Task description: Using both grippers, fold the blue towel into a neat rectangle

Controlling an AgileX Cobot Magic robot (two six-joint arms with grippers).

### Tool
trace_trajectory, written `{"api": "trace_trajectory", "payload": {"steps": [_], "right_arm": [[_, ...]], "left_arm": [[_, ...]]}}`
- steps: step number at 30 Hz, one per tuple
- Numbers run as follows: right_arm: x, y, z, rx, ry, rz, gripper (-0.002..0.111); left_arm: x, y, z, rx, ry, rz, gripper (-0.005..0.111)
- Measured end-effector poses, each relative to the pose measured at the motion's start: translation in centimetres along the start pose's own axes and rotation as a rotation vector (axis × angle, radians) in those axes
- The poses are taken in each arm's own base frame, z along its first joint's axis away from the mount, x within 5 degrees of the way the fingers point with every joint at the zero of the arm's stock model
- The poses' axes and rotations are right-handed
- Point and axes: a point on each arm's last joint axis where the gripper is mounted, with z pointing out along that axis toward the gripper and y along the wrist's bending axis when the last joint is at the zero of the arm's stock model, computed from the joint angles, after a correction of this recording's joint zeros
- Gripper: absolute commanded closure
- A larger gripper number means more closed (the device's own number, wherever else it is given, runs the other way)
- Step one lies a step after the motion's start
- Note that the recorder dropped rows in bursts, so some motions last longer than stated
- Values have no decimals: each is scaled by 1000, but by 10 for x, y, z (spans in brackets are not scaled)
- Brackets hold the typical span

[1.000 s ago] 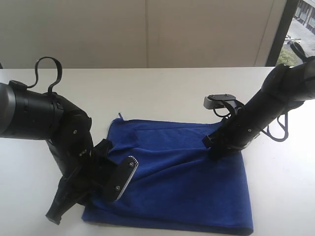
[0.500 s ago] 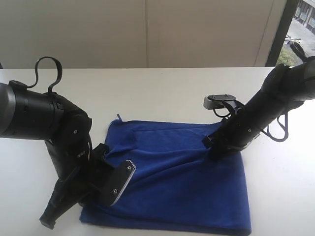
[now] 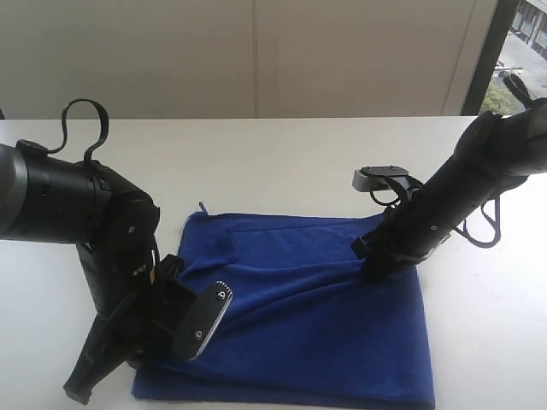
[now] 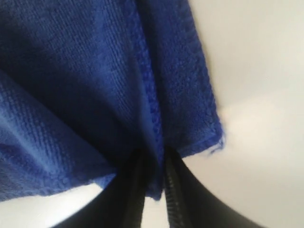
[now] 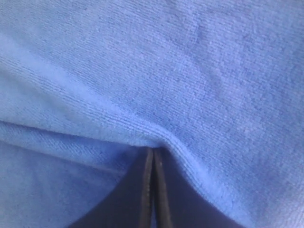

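The blue towel (image 3: 316,316) lies spread on the white table (image 3: 282,162), with its left edge bunched and lifted. My left gripper (image 3: 175,346) is at the towel's near left edge. In the left wrist view the left gripper (image 4: 154,164) is shut on the hemmed edge of the towel (image 4: 95,85), close to a corner. My right gripper (image 3: 372,269) points down onto the towel's far right part, and creases run toward it. In the right wrist view the right gripper (image 5: 153,152) is shut, with a raised ridge of towel (image 5: 199,71) at its tips.
Bare white tabletop surrounds the towel on the left, behind it and on the right (image 3: 487,290). A pale wall (image 3: 256,51) stands behind the table, and a dark window frame (image 3: 483,60) is at the far right. Black cables (image 3: 84,120) loop off both arms.
My left gripper has moved down and to the left with the towel's edge, dragging the near left corner further left. The right arm has stayed in place.
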Motion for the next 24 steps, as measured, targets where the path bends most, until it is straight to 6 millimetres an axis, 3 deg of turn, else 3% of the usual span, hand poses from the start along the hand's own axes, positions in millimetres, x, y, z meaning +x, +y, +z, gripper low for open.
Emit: {"api": "trace_trajectory", "payload": {"steps": [4,19,24], "right_arm": [[0,0,0,0,0,0,108],[0,0,0,0,0,0,108],[0,0,0,-1,1,0,108]], "left_arm": [[0,0,0,0,0,-8,63],[-1,4,0,-47,-16,-23,63],[-1,4,0,-47,-16,-23,70]]}}
